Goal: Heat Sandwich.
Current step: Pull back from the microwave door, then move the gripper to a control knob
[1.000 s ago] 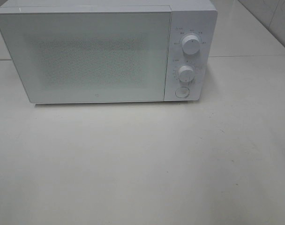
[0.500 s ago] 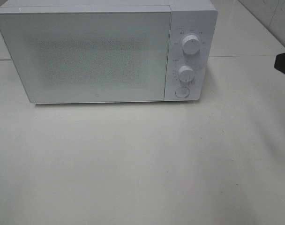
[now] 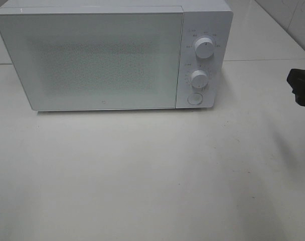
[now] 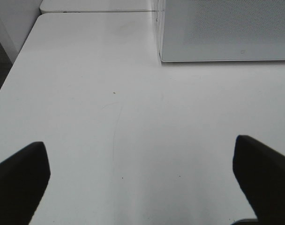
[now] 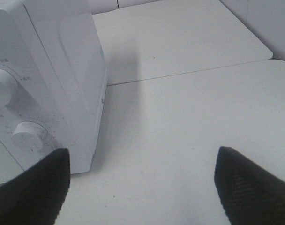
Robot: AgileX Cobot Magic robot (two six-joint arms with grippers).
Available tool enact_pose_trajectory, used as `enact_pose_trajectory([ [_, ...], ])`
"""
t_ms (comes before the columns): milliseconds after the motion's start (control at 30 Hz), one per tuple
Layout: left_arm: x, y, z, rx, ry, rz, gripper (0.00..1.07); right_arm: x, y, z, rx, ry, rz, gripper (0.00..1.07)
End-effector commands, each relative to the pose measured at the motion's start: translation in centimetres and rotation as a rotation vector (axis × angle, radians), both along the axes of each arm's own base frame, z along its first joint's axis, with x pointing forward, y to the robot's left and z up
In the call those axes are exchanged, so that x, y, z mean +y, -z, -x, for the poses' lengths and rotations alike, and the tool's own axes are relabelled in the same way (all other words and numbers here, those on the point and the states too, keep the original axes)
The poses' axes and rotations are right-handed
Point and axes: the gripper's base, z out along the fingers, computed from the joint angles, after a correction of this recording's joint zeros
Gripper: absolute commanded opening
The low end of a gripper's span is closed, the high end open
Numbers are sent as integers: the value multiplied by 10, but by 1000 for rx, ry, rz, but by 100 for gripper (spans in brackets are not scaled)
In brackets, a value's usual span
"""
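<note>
Small update: the right arm (image 3: 300, 86) has now been brought into the overhead shot. It shows as a dark lump at the right edge of the counter (image 3: 152, 175), level with the microwave (image 3: 107, 57) controls but well apart from them. A second ago nothing of it could be seen there, and half a second ago only a sliver. Nothing else has been moved.

In the wrist view the right jaws are spread wide with nothing between them, just bare counter. The lower knob (image 5: 30, 133) is seen close by, off to one side. The left jaws are held fully apart too, empty, over the counter near the microwave's front corner.

The door (image 3: 92, 60) is shut. The sandwich can't be spotted in any view. Whether it's off-camera or behind that frosted door can't be told.

So it's probably early days. The approach looks to be aimed at the control side, maybe at the round button (image 3: 194, 98) under the knobs to get the door popped, though that's only a guess. Nothing has been heated yet, as far as can be judged.
</note>
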Motion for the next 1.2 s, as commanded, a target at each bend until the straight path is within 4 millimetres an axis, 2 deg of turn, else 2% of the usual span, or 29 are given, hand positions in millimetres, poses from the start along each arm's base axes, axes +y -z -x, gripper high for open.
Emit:
enact_pose_trajectory([
  [33, -1, 0, 3, -32, 4, 7, 100, 10, 3, 0, -54, -21, 23, 80],
  [67, -1, 0, 3, -32, 4, 7, 100, 10, 3, 0, -54, -21, 23, 80],
  [200, -1, 0, 3, -32, 4, 7, 100, 30, 16, -4, -42, -67, 102, 80],
  [633, -1, 0, 3, -32, 4, 7, 100, 72, 28, 1, -120, -26, 147, 77],
  [733, -1, 0, 3, -32, 4, 7, 100, 80, 29, 0, -116, -42, 156, 77],
  [867, -1, 0, 3, -32, 4, 7, 100, 100, 33, -7, -103, -76, 164, 76],
  [1033, -1, 0, 3, -32, 4, 7, 100, 109, 37, -9, -83, -74, 175, 76],
  [1167, -1, 0, 3, -32, 4, 7, 100, 130, 47, -10, -47, -87, 207, 76],
  [1200, -1, 0, 3, -32, 4, 7, 100, 130, 47, -10, -47, -87, 207, 76],
])
